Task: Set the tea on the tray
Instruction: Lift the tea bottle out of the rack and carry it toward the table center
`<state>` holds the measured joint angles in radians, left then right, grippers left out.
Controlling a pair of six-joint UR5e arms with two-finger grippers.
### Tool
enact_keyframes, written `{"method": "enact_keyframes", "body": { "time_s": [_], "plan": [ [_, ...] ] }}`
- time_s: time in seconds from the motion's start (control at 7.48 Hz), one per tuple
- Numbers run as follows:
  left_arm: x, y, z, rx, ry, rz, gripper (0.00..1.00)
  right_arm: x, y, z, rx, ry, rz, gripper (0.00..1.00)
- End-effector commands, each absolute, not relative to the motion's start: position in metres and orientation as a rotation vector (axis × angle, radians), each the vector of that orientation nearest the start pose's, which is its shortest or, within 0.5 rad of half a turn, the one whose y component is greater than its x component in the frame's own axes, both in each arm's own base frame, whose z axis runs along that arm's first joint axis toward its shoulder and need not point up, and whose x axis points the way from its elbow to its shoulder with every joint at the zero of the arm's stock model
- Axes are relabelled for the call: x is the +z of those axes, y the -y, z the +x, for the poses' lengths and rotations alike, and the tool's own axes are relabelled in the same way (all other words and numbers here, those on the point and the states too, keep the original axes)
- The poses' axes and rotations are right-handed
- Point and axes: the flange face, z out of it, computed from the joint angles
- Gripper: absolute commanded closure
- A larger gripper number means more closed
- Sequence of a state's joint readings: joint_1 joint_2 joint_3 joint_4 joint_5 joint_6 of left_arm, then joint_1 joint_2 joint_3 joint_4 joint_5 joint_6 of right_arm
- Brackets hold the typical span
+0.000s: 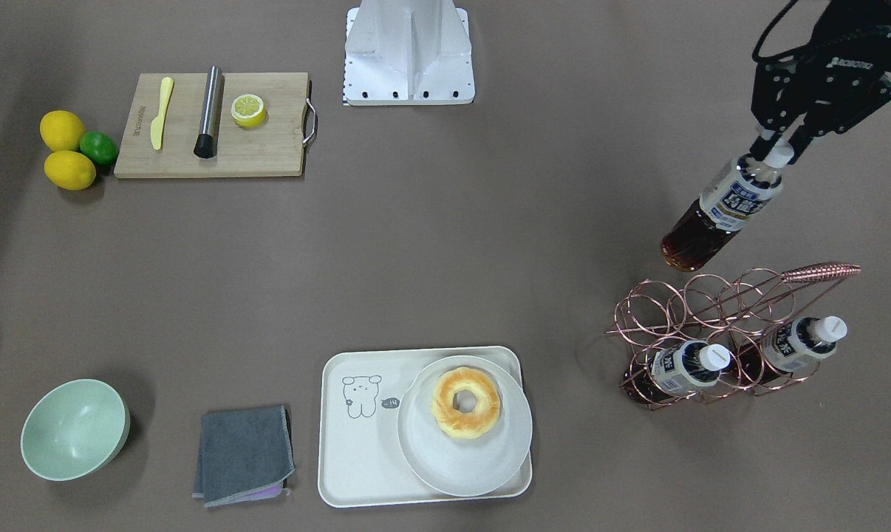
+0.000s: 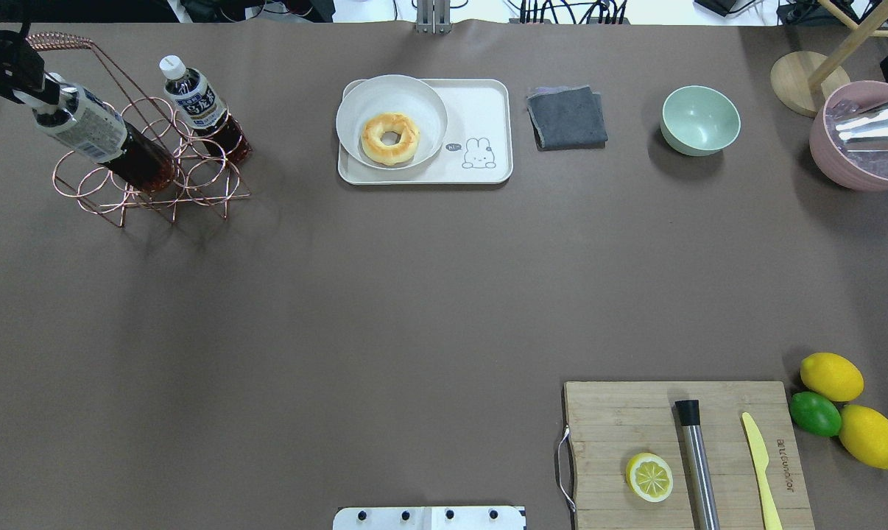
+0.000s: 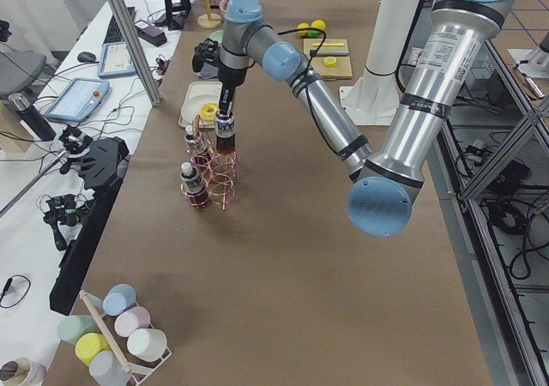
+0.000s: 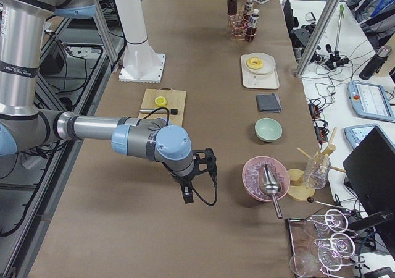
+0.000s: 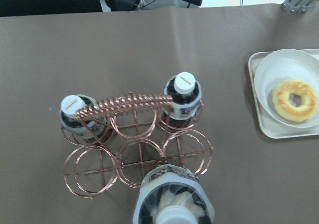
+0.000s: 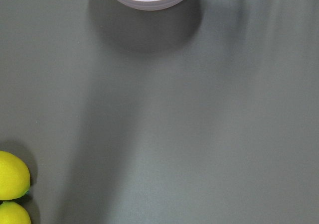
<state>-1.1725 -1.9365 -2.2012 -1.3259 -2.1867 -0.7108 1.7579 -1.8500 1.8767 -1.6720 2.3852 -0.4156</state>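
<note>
My left gripper [image 1: 779, 146] is shut on the white cap of a tea bottle [image 1: 722, 210] and holds it tilted above the back of a copper wire rack [image 1: 711, 303]. The held bottle fills the bottom of the left wrist view [image 5: 172, 199]. Two like bottles [image 1: 685, 366] [image 1: 796, 343] stand in the rack. The cream tray [image 1: 357, 458] with the bear drawing lies at the table's middle front edge, and a white plate [image 1: 423, 473] with a donut [image 1: 465, 403] covers its half nearer the rack. My right gripper [image 4: 188, 194] shows only in the exterior right view, over bare table; it is empty, but I cannot tell whether it is open or closed.
A grey cloth [image 1: 244, 454] and a green bowl [image 1: 74, 428] lie beside the tray, away from the rack. A cutting board [image 1: 268, 155] with a lemon half, knife and steel rod, plus lemons and a lime [image 1: 98, 148], sit at the far side. A pink ice bowl [image 2: 864, 136] stands at the table's end.
</note>
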Motion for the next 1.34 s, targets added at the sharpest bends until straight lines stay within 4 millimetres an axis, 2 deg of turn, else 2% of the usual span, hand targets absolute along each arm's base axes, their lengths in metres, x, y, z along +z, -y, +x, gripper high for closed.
{"method": "enact_keyframes", "body": {
  "time_s": [0.0,0.27,0.4,0.67,0.94,1.2],
  "plan": [
    [0.142,0.430,0.218,-0.095,-0.992,0.221,1.00,0.636,0.352,0.128,-0.187,0.799,0.175,0.00],
    [0.047,0.398,0.342,-0.122,-0.890,0.234,1.00,0.636,0.352,0.128,-0.186,0.801,0.174,0.00],
    [0.037,0.391,0.379,-0.126,-0.879,0.200,1.00,0.636,0.352,0.128,-0.186,0.801,0.175,0.00],
    [0.045,0.349,0.456,-0.058,-0.795,0.260,1.00,0.636,0.353,0.128,-0.188,0.801,0.177,0.00],
    [0.048,0.348,0.489,-0.071,-0.816,0.251,1.00,0.635,0.353,0.128,-0.187,0.806,0.179,0.00],
    [0.051,0.345,0.503,-0.057,-0.827,0.249,1.00,0.635,0.353,0.128,-0.188,0.806,0.180,0.00]
  ]
}}
